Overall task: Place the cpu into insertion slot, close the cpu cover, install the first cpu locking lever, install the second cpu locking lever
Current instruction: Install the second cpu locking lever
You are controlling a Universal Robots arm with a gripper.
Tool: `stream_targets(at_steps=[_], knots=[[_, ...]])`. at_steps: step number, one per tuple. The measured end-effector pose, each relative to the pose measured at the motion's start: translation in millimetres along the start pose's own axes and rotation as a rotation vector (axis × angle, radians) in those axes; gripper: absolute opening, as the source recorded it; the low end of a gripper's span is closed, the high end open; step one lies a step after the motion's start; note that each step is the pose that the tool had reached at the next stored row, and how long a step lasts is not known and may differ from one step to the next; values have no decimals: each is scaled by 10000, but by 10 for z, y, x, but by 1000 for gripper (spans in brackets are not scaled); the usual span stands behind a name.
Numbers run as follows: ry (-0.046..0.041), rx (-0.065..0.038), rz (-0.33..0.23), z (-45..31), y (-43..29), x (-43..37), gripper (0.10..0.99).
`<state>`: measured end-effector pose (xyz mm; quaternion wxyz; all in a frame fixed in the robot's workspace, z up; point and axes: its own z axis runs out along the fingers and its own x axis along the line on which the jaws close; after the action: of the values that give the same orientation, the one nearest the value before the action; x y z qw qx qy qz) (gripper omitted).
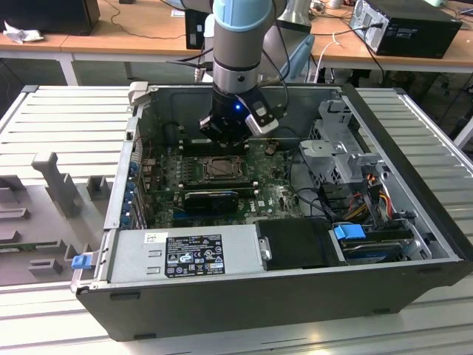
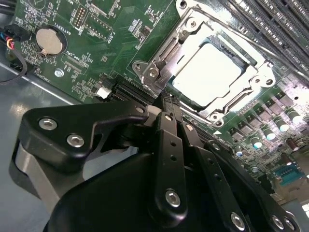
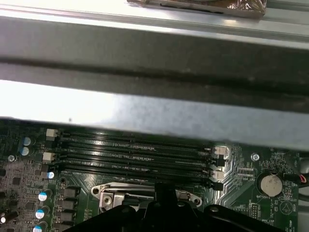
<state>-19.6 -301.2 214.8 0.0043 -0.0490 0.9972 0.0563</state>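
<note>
cpu (image 2: pixel 207 75) seated under cpu cover (image 2: pixel 159 67), second wrist view, hand (image 2: pixel 166 99) beside

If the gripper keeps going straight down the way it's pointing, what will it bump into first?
Probably the metal edge of the cpu cover, which lies closed over the cpu in the insertion slot. The gripper points at that near edge in the second wrist view, though how far above it sits is hard to judge.

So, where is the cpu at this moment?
In the second wrist view the cpu lies in the insertion slot on the green board, framed by the cpu cover, just beyond the gripper.
</note>
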Motion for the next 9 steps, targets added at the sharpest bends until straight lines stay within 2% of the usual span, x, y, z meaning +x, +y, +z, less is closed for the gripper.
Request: stream_targets(at_steps=[2, 5, 9], knots=[[0, 0, 0, -3, -30, 3, 106], [1, 1, 0, -8, -37, 3, 106], [-1, 0, 0, -64, -31, 2, 106]])
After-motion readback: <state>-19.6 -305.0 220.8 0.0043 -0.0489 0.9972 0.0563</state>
